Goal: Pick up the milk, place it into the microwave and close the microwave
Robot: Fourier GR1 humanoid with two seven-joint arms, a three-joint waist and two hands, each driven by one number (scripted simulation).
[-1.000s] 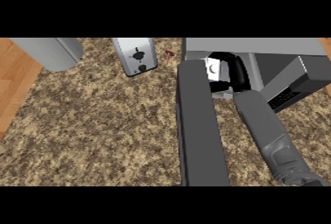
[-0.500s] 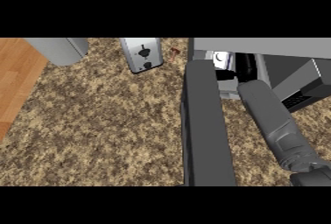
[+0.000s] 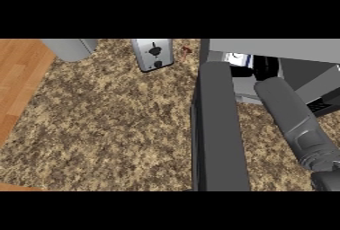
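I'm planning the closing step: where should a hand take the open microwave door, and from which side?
Probably at the free end of the microwave door, near the view's lower edge, from its left, outer face: it stands swung out from the microwave, and the right forearm lies along its other side.

The right hand point(image 3: 264, 67) is mostly swallowed by the microwave point(image 3: 279, 48) opening, so only a dark patch shows and its fingers can't be read. A bit of white and blue there point(image 3: 235, 58) is probably the milk, the rest hidden. The microwave door point(image 3: 218, 134) runs off the bottom edge. The toaster point(image 3: 153, 53) and a grey container point(image 3: 69, 46) are cut at the top.
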